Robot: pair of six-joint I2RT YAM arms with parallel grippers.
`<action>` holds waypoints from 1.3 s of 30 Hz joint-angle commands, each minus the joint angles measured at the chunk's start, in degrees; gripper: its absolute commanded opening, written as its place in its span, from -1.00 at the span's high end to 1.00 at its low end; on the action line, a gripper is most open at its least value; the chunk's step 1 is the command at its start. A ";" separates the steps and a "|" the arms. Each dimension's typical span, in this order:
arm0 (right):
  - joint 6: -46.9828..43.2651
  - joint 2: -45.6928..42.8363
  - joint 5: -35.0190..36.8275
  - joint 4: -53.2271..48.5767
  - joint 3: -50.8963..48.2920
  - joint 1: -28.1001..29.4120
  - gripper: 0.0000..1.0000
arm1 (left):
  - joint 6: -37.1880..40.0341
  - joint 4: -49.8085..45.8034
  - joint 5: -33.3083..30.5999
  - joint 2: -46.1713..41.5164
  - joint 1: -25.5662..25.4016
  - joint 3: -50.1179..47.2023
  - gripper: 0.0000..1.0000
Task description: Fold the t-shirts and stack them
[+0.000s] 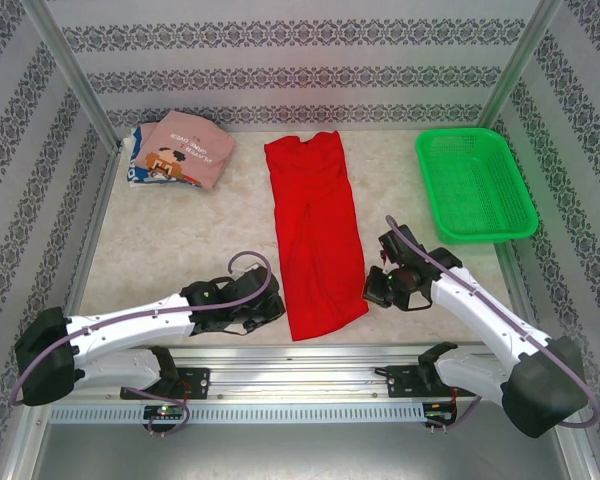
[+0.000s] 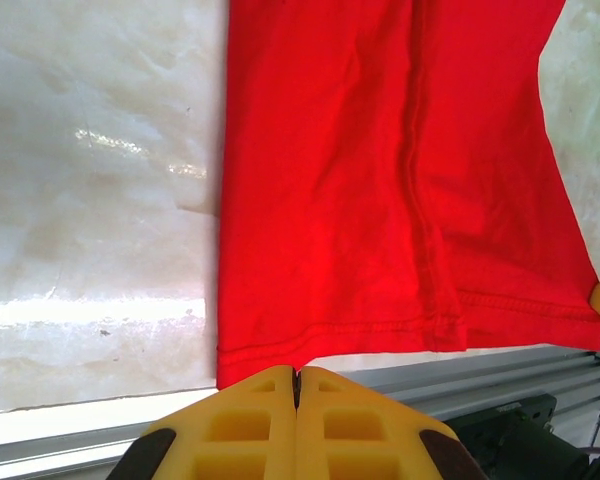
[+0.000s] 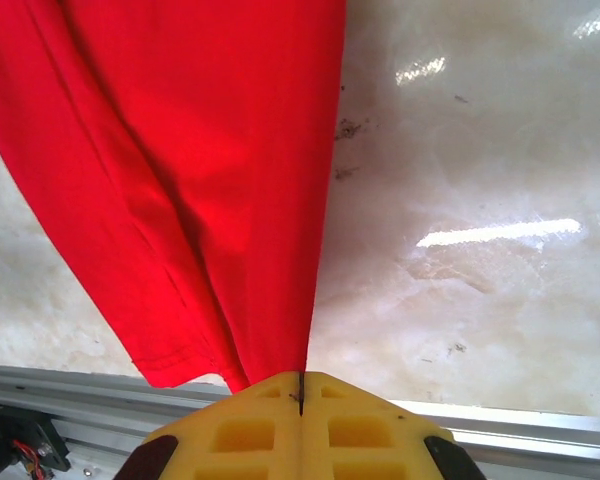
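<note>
The red t-shirt (image 1: 313,235) lies as a long narrow strip down the middle of the table, collar end at the back. My left gripper (image 1: 274,308) is at its near left corner. In the left wrist view the yellow jaws (image 2: 297,372) are shut with the red hem (image 2: 310,335) running into them. My right gripper (image 1: 372,290) is at the near right edge, and its jaws (image 3: 300,378) are shut on the red cloth (image 3: 180,180). The dusty-pink printed t-shirt (image 1: 188,150) sits folded at the back left on the white-blue one (image 1: 134,170).
A green mesh basket (image 1: 474,185) stands at the back right. The metal rail (image 1: 310,352) runs along the near table edge just below the shirt's hem. Patterned walls and slanted poles enclose the table.
</note>
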 commanded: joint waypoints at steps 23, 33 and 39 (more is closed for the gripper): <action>-1.73 -0.19 -0.93 0.29 -4.22 0.54 1.00 | -2.08 -2.39 7.89 25.28 -4.63 8.46 0.15; -1.51 -2.43 -1.03 0.60 -5.27 0.54 1.00 | 0.61 -3.69 8.06 32.62 -4.57 13.84 0.51; -1.27 -2.66 -1.56 1.14 -5.96 0.54 1.00 | 3.44 -6.04 7.03 31.81 -3.93 15.96 0.84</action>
